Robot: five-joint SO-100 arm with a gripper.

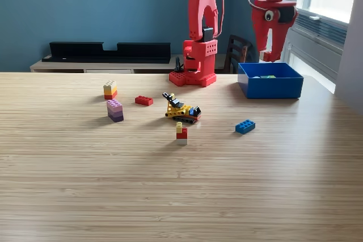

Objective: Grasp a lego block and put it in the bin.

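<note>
While the bench (pixel 181 196) carries the whole layout, the red arm (pixel 201 26) rises from its base at the far edge and reaches toward the exterior view's right, with its upper section cut off by the frame top. Its gripper (pixel 272 49) hangs directly above the bin (pixel 270 88), the blue box near the far right of the bench. The fingers point downward and are nearly closed; whether they carry anything cannot be determined at this angle. Small light-coloured items show inside the bin but are too small to identify. The step in hand appears to be release over the bin. The next move probably calls for travel back to a loose piece: the yellow model (pixel 182 110) at centre, the purple stack (pixel 115 110), the blue block (pixel 245 126) nearest the bin, or the red block (pixel 143 101)
</note>
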